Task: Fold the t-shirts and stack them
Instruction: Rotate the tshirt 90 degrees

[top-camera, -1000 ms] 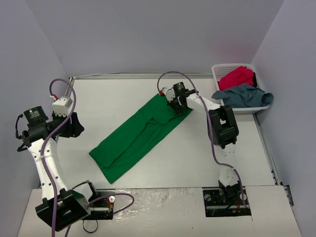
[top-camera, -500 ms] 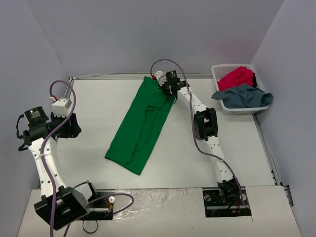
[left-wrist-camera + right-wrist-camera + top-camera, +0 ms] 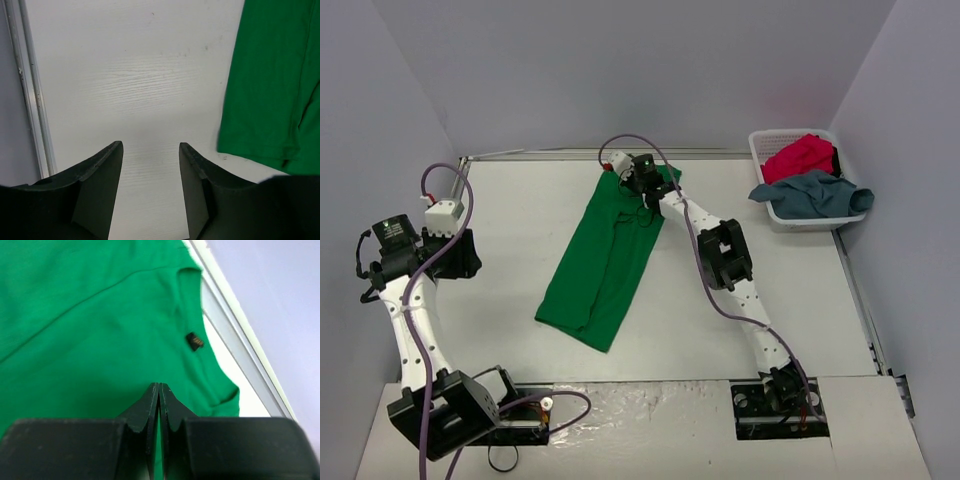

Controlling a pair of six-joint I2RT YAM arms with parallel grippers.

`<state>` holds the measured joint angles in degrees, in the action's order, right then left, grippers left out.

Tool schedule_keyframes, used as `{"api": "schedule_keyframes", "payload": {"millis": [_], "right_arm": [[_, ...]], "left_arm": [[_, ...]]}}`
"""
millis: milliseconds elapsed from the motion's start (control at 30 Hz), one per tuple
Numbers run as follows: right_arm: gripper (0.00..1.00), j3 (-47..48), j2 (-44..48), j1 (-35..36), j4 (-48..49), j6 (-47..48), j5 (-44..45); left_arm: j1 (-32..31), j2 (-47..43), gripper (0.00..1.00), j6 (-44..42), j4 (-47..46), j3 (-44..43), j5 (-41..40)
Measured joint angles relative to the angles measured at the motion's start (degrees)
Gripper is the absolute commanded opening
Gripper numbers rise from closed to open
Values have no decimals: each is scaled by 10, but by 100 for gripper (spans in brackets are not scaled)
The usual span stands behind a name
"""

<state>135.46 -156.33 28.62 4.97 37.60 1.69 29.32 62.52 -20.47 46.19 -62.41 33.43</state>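
The bright green t-shirt [image 3: 605, 255] lies folded into a long strip, running from the table's far middle down towards the near left. My right gripper [image 3: 642, 185] is stretched out to its far end and is shut on the cloth near the collar. In the right wrist view the closed fingers [image 3: 159, 386] pinch green fabric [image 3: 90, 330] beside the neck label [image 3: 196, 342]. My left gripper [image 3: 460, 255] hangs open and empty at the table's left side, with the shirt's edge [image 3: 275, 85] to its right. The crimson t-shirt [image 3: 800, 155] and the grey-blue t-shirt [image 3: 815, 193] lie crumpled in the basket.
The white lattice basket [image 3: 760, 145] stands at the far right corner, the grey-blue shirt hanging over its near rim. A metal rail [image 3: 235, 335] edges the table's far side just beyond the shirt collar. Another rail [image 3: 30, 90] runs along the left edge.
My right gripper has dragged the shirt's collar end farther back and slightly left, swinging the strip from a diagonal to nearly lengthwise. The left arm has barely moved.
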Motion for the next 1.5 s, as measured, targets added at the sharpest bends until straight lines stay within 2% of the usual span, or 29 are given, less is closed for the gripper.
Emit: {"api": "schedule_keyframes", "payload": {"millis": [167,200,233,300,367,500,600,833,967,1500], "right_arm": [[2,-105,87,21,3,13,31],[6,-126,115,24,-3,14,31],[15,-143,143,27,-10,13,31],[17,-168,208,33,-34,7,25],[24,-189,273,36,-58,-5,14],[27,-209,384,36,-132,-30,-29],[27,-218,419,36,-192,-43,-67],[26,-278,409,40,-338,-62,-149],[27,-282,391,52,-390,-63,-184],[29,-282,313,140,-458,-63,-231]], "left_arm": [[0,-19,50,1,0,1,9],[0,-26,51,1,0,2,13],[0,-35,51,1,0,3,16],[0,-52,52,1,-1,6,24],[0,-65,53,1,-1,11,34],[0,-74,56,2,-1,14,51],[0,-74,56,2,-1,14,61],[0,-82,59,3,0,27,77],[0,-95,61,5,0,30,84],[0,-106,64,6,0,40,90]]}}
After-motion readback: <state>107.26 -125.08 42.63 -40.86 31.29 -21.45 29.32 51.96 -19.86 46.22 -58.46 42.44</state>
